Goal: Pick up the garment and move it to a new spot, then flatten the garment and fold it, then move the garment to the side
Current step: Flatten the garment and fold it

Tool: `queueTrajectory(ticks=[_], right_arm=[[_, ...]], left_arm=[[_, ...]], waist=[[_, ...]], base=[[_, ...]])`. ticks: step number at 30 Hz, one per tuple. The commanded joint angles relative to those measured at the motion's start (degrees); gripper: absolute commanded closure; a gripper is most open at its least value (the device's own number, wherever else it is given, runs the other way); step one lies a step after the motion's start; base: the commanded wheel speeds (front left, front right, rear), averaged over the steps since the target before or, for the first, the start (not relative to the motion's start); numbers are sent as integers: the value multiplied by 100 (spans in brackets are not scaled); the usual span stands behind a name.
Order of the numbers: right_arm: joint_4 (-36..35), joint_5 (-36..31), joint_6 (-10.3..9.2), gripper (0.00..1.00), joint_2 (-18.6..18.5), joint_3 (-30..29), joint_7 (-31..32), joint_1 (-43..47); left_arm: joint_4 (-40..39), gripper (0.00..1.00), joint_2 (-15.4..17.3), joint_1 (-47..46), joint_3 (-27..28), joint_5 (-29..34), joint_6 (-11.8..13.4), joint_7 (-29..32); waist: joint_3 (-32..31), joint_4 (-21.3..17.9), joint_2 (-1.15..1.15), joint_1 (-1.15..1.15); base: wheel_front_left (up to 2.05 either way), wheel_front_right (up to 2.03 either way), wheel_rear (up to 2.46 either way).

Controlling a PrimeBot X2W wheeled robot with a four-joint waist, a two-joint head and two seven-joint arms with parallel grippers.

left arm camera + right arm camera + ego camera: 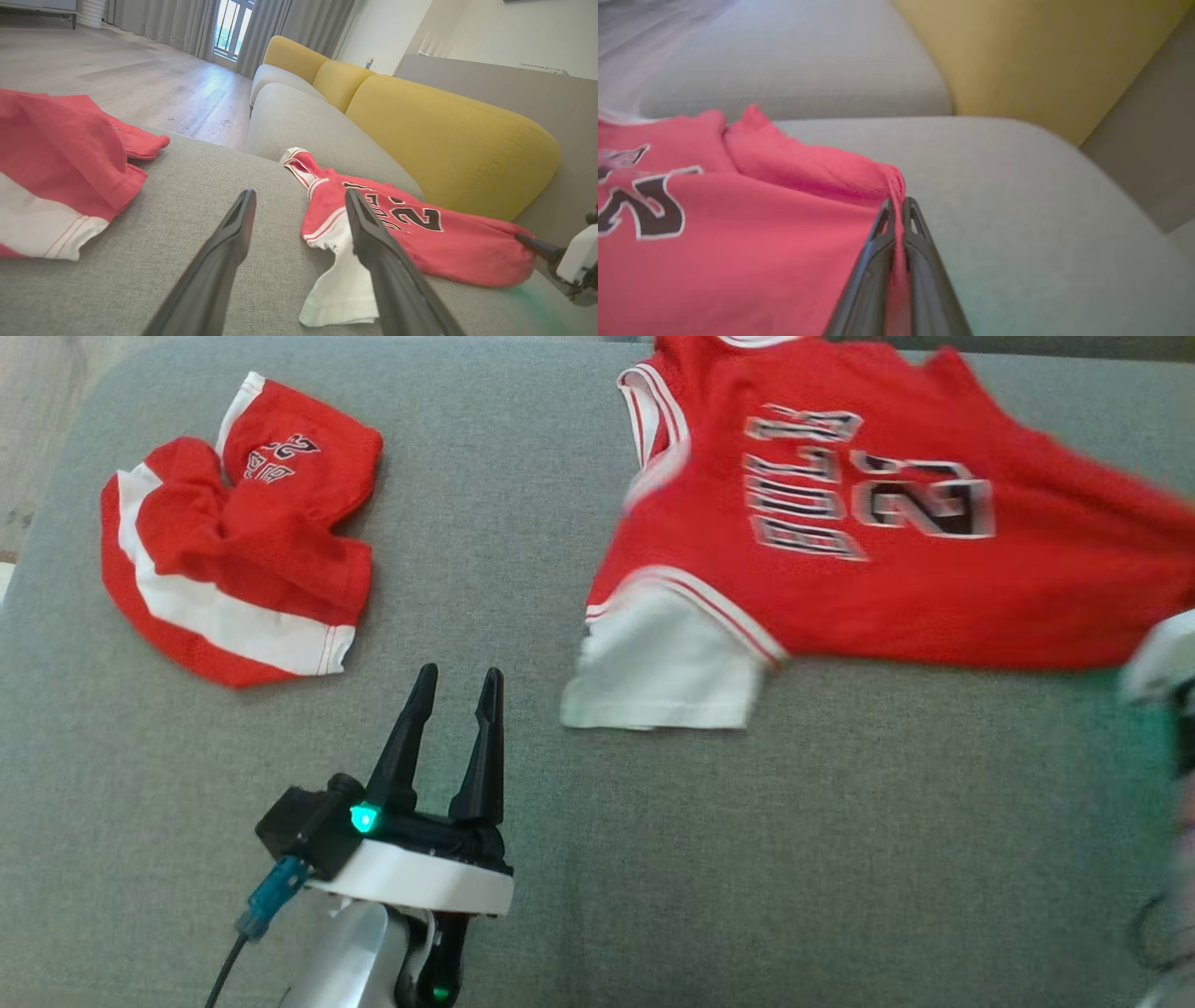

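The garment, a red jersey (pixel 840 569) with dark lettering and a white panel at one corner, lies spread on the grey seat at the upper right. In the right wrist view my right gripper (pixel 899 203) is shut on a pinched fold of the jersey's (pixel 738 242) red edge. The left wrist view shows that gripper (pixel 521 239) at the far end of the jersey (pixel 444 252). My left gripper (pixel 460 674) hovers open over bare cushion, left of the white panel and holding nothing. Through its fingers (pixel 233 224) the jersey is seen ahead.
Crumpled red and white shorts (pixel 233 551) lie at the seat's upper left. The grey seat cushion (pixel 747 849) stretches between both garments. Yellow back cushions (pixel 444 140) rise behind the jersey, and wood floor (pixel 117 70) lies beyond the seat's edge.
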Motion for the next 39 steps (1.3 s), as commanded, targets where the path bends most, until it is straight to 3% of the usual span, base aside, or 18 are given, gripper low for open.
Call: queueTrajectory(ticks=[1, 4, 8, 9, 10, 14, 17, 24, 27, 33, 39], right_arm=[[-265, -88, -4, 100, -285, -48, 72, -304], [-329, -339, -4, 100, -691, -386, 295, -367], [-387, -772, -4, 100, -947, -785, 587, -371], [-385, -854, -4, 76, -954, -866, 649, -372], [-375, -913, -4, 0, -942, -942, 702, -378], [-412, -1052, -4, 0, -742, -970, 512, -402], [-498, -987, -4, 0, -374, -822, 126, -412], [-604, -234, -4, 0, 458, 262, -782, -182], [-720, 304, -4, 0, 562, 925, -963, 140], [-1130, 2129, -4, 0, 575, 2696, -1058, 1097], [-1732, 2483, -4, 0, 576, 3343, -771, 1560]], left_arm=[[-147, 0, 19, -192, 123, 51, 9, -55], [-160, 0, 19, -187, 95, 29, 9, -55], [-168, 0, 19, -153, 100, 17, 9, -55], [-166, 0, 19, -145, 104, 19, 9, -55], [-163, 0, 19, -138, 107, 19, 9, -55], [-139, 0, 19, -108, 126, 20, 9, -55], [-132, 0, 19, -63, 167, 30, 9, -55], [-146, 0, 19, 70, 279, 67, 9, -55], [-157, 0, 19, 143, 333, 73, 9, -55], [-181, 0, 19, 251, 397, 71, 9, -55], [-213, 0, 19, 282, 396, 81, 9, -55]], waist=[[-5, 22, 0, -1], [-13, 77, 0, -1], [-26, 137, 0, -1], [-30, 147, 0, -1], [-37, 156, 0, -1], [-111, 160, 0, -1], [-207, 127, 0, -1], [-490, 3, 0, -1], [-623, -34, 0, -1], [-780, -35, 0, -1], [-777, 14, 0, -1]], base=[[0, 0, 0], [0, 0, 0], [0, 0, 0], [0, 0, 0], [0, 0, 0], [0, 0, 0], [0, 0, 0], [0, 0, 0], [0, 0, 0], [0, 0, 0], [0, 0, 0]])
